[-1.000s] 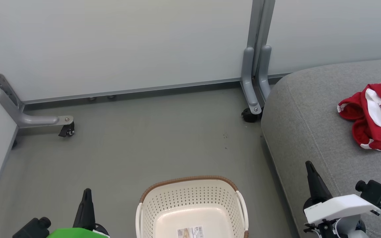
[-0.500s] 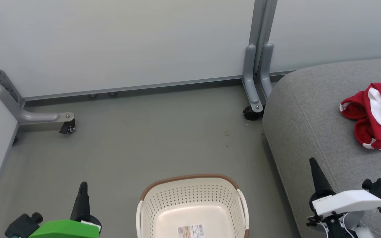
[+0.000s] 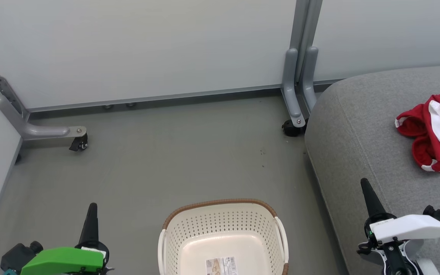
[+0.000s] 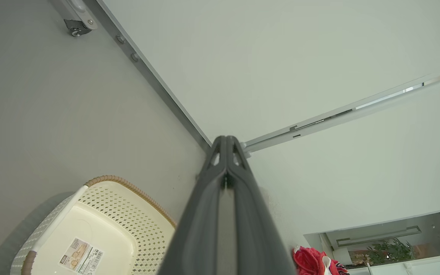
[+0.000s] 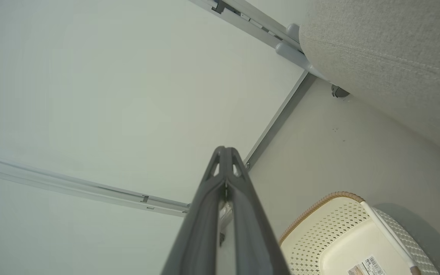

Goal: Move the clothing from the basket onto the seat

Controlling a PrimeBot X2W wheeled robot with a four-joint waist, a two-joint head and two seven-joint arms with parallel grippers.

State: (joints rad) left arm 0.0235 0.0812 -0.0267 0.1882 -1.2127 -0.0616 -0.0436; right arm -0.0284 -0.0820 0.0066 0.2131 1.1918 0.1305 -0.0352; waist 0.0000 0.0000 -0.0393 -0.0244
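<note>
The cream perforated basket (image 3: 224,225) with its brown rim stands on the floor at the bottom centre, holding nothing but a label on its bottom; it also appears as the basket (image 4: 90,229) and the basket (image 5: 342,236) in the wrist views. The red and white clothing (image 3: 434,133) lies crumpled on the light-grey seat (image 3: 357,126) at the right, and a red corner of clothing (image 4: 311,261) shows low in the left wrist view. My left gripper (image 3: 92,208) is shut left of the basket. My right gripper (image 3: 365,183) is shut over the seat's front edge. Both hold nothing.
Grey partition walls close the back and left. Their metal feet with castors stand on the floor: one foot (image 3: 52,131) at the left, another foot (image 3: 294,114) beside the seat's corner. Grey floor (image 3: 174,152) stretches between the walls and the basket.
The camera has tilted slightly, shifting the scene. Both grippers have moved slightly higher and outward in the head view, still shut. The clothing and basket stay where they were.
</note>
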